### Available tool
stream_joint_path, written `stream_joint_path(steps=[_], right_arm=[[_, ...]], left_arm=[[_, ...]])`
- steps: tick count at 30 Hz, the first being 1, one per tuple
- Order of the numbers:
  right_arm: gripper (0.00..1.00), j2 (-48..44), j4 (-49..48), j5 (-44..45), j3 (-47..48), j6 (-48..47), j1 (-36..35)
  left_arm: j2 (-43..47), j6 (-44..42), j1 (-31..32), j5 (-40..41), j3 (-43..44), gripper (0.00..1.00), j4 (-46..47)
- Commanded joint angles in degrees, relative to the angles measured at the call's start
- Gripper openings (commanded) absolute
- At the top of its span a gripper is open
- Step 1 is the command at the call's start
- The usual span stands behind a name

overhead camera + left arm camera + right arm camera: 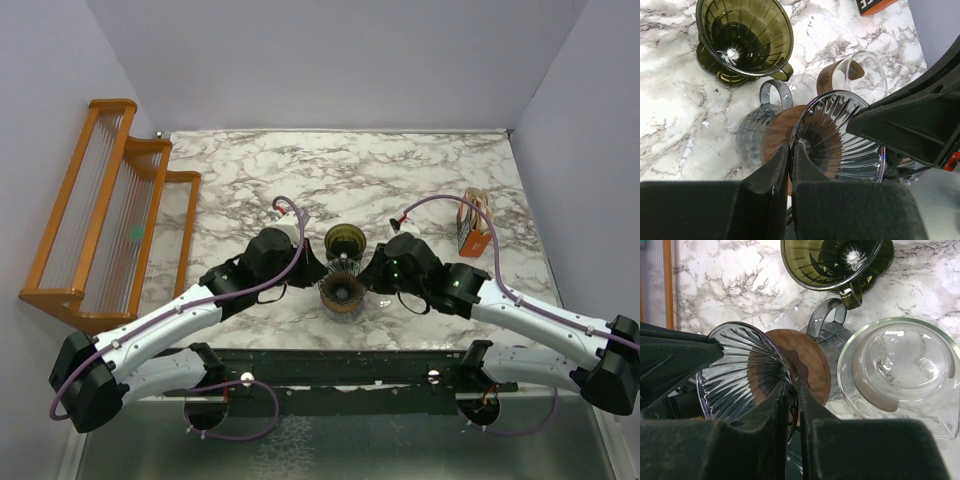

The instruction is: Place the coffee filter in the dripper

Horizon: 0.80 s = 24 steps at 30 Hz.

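The left pincer [789, 150] is clamped on the rim of a clear ribbed cone [840, 130] just beside the dripper [745, 35]; the right pincer [793, 395] straddles that rim, grip unclear. The dripper stands empty and no filter shows; being paper, a filter is likely light and crushable, best pinched gently at its rim.

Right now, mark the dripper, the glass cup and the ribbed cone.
dripper [760, 32]: left wrist view, inner wall.
glass cup [900, 362]: right wrist view, its middle.
ribbed cone [830, 115]: left wrist view, ribbed inner wall.

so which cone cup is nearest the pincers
The clear ribbed cone on the brown disc: left pincer and right pincer straddle its rim. The olive-green dripper stands apart.
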State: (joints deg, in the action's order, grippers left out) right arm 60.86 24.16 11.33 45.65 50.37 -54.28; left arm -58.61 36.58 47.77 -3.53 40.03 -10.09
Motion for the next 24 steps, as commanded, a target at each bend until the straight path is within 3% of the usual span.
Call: stream_joint_path(steps=[1, 16, 24], right_arm=[[0.18, 1.30, 7.62, 1.06, -0.31, -0.32, -0.30], [0.32, -0.20, 8.22, 0.88, 1.34, -0.18, -0.25], [0.35, -0.68, 8.36, 1.30, 2.55, -0.32, -0.26]], left_arm=[[-1.93, -1.59, 1.27, -0.78, -0.03, 0.07, -8.84], [-0.58, -1.77, 1.25, 0.97, 3.38, 0.38, -11.74], [-0.81, -2.21, 1.23, 1.17, 6.83, 0.51, -13.65]])
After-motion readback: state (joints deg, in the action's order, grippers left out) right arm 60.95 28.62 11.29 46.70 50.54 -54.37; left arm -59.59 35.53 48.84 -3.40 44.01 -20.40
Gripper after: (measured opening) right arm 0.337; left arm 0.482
